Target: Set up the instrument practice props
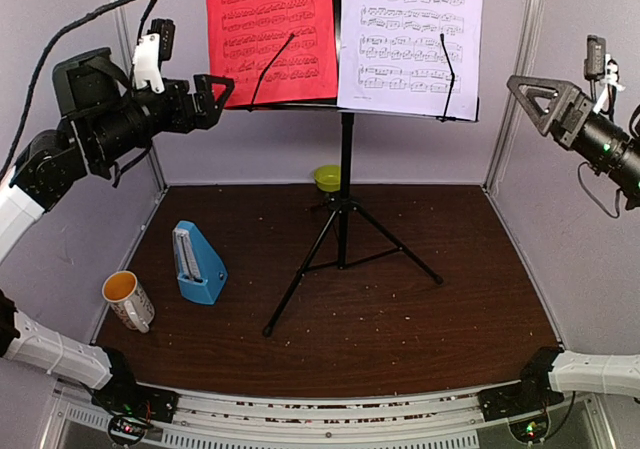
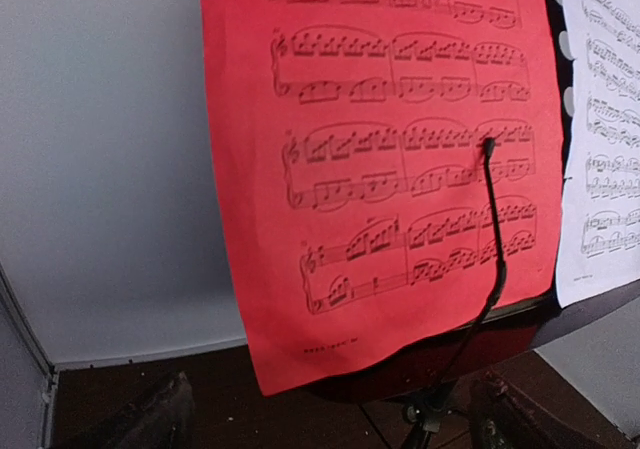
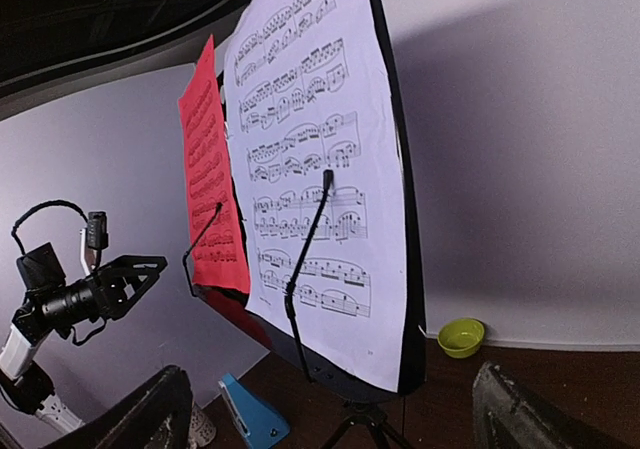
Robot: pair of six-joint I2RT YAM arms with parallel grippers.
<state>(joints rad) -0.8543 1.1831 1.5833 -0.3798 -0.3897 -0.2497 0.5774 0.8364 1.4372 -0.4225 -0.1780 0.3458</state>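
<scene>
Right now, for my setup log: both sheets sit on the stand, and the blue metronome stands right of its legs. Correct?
Wrong side: the top external view shows the blue metronome left of the stand's legs; the red sheet and white sheet sit on it.

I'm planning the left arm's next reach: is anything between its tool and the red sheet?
Nothing visible does. The open left tool faces the red sheet across a clear gap; only the black wire holder lies over the page.

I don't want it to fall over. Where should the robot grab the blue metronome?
Probably from above, jaws across the narrow upper half of the metronome: it stands upright and tapers toward the top. The left gripper is nearer; mind the mug beside it.
</scene>
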